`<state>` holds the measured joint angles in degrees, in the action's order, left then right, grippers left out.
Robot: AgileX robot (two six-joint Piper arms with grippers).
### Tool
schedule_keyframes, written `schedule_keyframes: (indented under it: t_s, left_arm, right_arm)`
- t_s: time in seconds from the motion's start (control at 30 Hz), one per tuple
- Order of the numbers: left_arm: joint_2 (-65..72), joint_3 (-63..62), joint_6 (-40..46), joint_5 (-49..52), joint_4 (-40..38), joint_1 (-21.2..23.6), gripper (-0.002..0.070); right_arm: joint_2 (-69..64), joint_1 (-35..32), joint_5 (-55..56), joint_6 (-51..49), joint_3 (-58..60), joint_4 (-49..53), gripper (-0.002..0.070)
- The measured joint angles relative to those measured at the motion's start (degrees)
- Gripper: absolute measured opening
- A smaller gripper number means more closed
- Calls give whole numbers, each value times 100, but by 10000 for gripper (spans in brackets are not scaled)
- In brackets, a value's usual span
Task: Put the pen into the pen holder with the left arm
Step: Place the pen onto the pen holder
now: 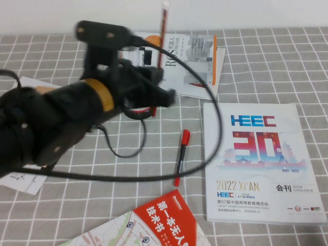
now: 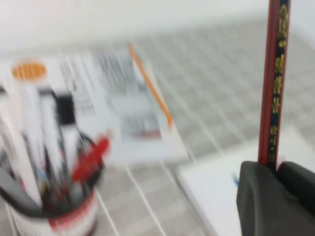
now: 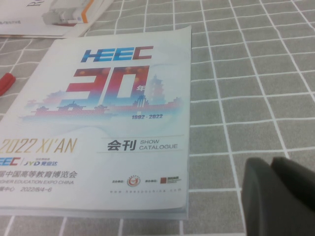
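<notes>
Above the grey checked table (image 1: 266,61), the left arm (image 1: 66,115) reaches across from the robot's left, and its left hand (image 2: 275,169) is pinching the pen (image 2: 273,83) near the lower end, so the thin dark-red stick stands almost upright with its pale tip (image 1: 165,4) at the top; in the high view the pen rises in front of a booklet (image 1: 195,56) lying at the far side of the table; the pen holder (image 2: 54,206), a black mesh cup with a red band, shows blurred in the left wrist view, already holding several pens, and stands off to one side of the held pen, apart from it; a red-capped marker (image 1: 181,156) lies flat on the table just beside a large catalogue (image 1: 261,164); the right hand (image 3: 280,196) hovers over the table near a corner of that catalogue, its fingers pressed together.
</notes>
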<state>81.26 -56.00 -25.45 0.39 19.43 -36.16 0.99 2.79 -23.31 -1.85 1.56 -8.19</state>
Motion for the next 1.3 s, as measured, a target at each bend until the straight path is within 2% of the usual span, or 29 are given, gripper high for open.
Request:
schedule_keyframes:
  t_s: [0.2,0.4,0.63,0.9,1.3]
  left_arm:
    - [359,242,-74,-1591,77,833,22]
    - [983,242,51,-2796,-68,1261,22]
    - [1626,242,715,-3854,-513,1300,22]
    - [1954,242,1164,-4473,-1030,1300,22]
    - [2474,-188,1487,-4507,-1203,1300,22]
  right_arm:
    - [0,0,0,0,0,0,-13]
    - [0,0,0,0,0,0,-13]
    - [0,0,0,0,0,0,-13]
    - [0,0,0,0,0,0,-13]
    - [0,0,0,0,0,0,-13]
